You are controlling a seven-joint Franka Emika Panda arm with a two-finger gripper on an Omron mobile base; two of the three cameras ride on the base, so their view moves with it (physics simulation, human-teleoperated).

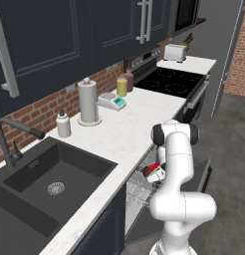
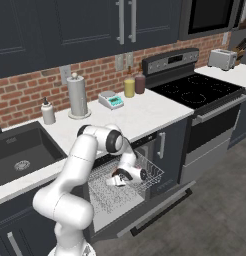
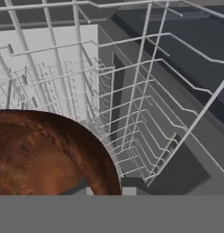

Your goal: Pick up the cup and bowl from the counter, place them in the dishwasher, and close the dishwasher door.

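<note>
A white robot arm rises from its base in front of a dark kitchen unit, bends at a dark elbow joint level with the tabletop edge, then folds downward so its hand reaches into the pulled-out wire rack of the dishwasher. In the right base view the forearm slopes down and to the right from the elbow, and the wrist turns back so the hand points left and slightly down over the rack. The hand is nearly closed and pinches the rim of the brown bowl; in the hand view the bowl sits right against the fingertips, its rounded reddish-brown surface taking up the lower left, with the rack's thin silver wires spreading out beyond it. From the left base view a dark reddish shape shows just beside the wrist over the rack, partly hidden by the arm. The dishwasher door hangs open, dropped down flat in front of the appliance below the rack. On the white marbled tabletop stand a paper towel roll, a small soap dispenser, a kitchen scale and a yellow bottle, all well apart from the arm. A black sink lies to the left, a black stove to the right.
</note>
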